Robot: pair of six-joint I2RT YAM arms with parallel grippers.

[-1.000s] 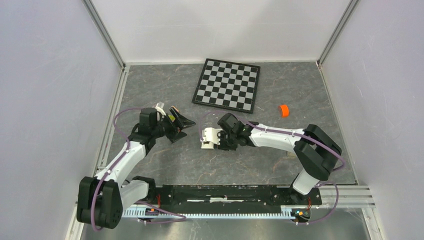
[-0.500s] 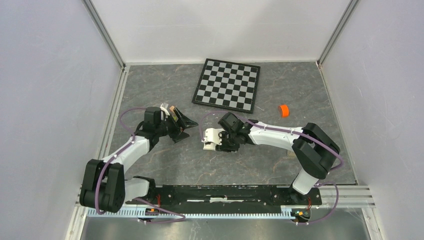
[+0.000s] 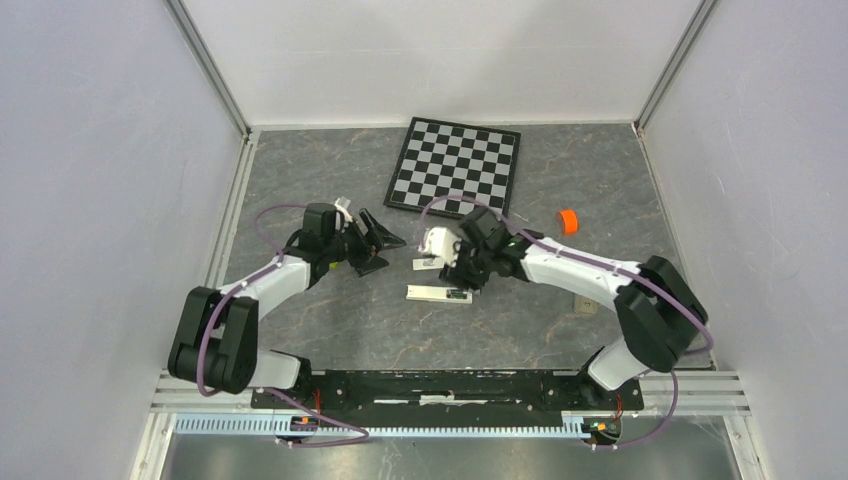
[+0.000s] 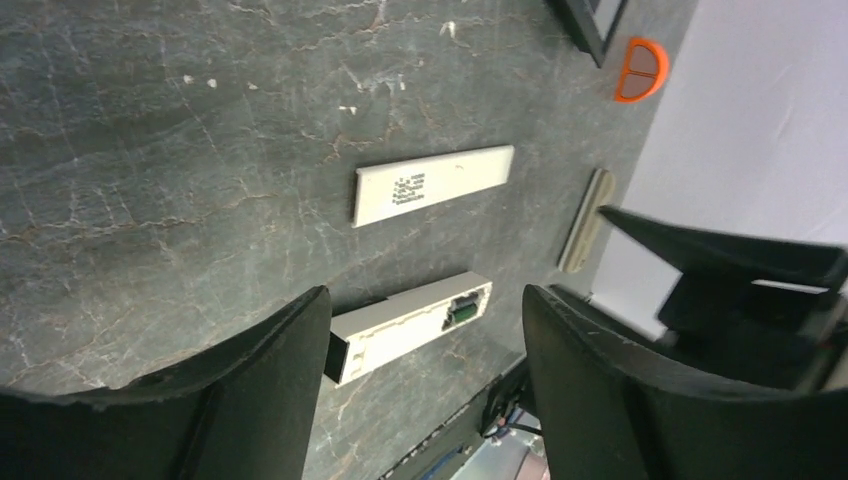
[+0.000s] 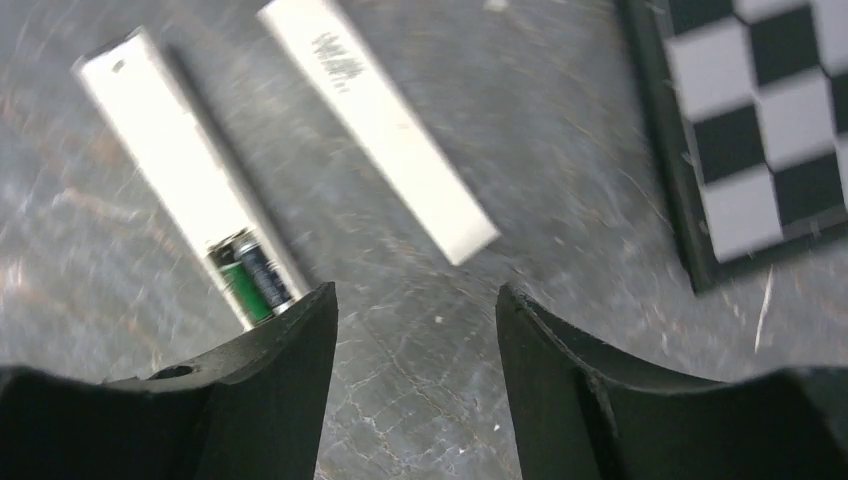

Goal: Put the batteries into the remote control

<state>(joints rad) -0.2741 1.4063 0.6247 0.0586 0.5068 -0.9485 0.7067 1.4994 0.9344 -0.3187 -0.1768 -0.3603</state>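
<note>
The remote control (image 5: 175, 150) lies back-up on the table, its recess open at one end. Two batteries (image 5: 250, 285), dark and green, sit side by side in that recess. From above, the remote control (image 3: 436, 293) rests just below my right gripper (image 3: 460, 275). My right gripper (image 5: 415, 292) is open over bare table beside the remote's battery end, with nothing between its fingers. My left gripper (image 4: 425, 300) is also open and empty, looking across at the remote control (image 4: 400, 328) and its batteries (image 4: 463, 308). Seen from above, my left gripper (image 3: 388, 250) hangs left of the remote.
A longer cream block (image 5: 380, 125) with printed text lies beside the remote. A chessboard (image 3: 455, 168) sits at the back, an orange cap (image 3: 568, 221) to its right. A small cream cover piece (image 3: 583, 303) lies near the right arm.
My right gripper has opened and lifted off the white remote, which now lies flat on the table. My left gripper has moved right towards it and narrowed slightly.
</note>
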